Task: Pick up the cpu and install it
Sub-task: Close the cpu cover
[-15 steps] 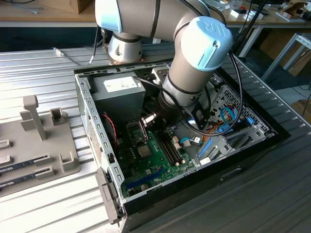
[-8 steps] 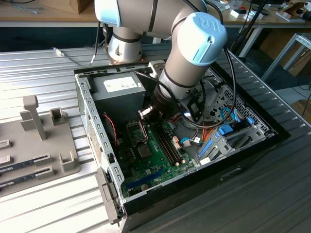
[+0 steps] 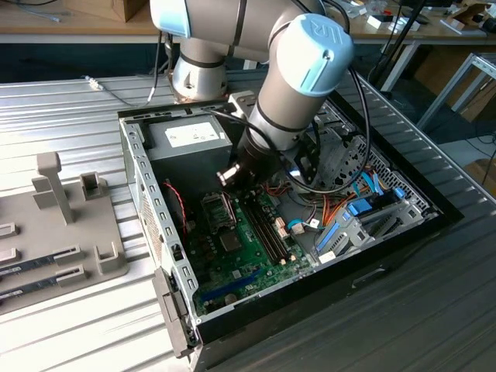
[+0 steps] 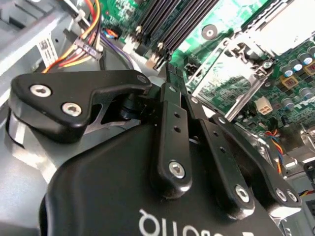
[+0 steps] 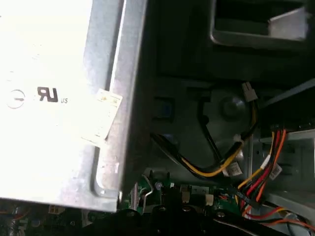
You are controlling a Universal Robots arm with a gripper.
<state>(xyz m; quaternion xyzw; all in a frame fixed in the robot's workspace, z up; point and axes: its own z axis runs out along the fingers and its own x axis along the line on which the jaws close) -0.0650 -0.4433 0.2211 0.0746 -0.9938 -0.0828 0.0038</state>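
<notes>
Black gripper [image 4: 168,69], jaws drawn narrow, hangs just beside the open socket [image 4: 236,64]; where the cpu lies I cannot tell. A skewed descent could bend socket pins or strike its frame.

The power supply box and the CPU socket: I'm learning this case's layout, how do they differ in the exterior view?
The power supply box is a tall, plain grey metal block; the CPU socket is a small, flat, dark square frame. The box sits against the case's back wall, the socket on the green motherboard. Both are inside the open case.
</notes>
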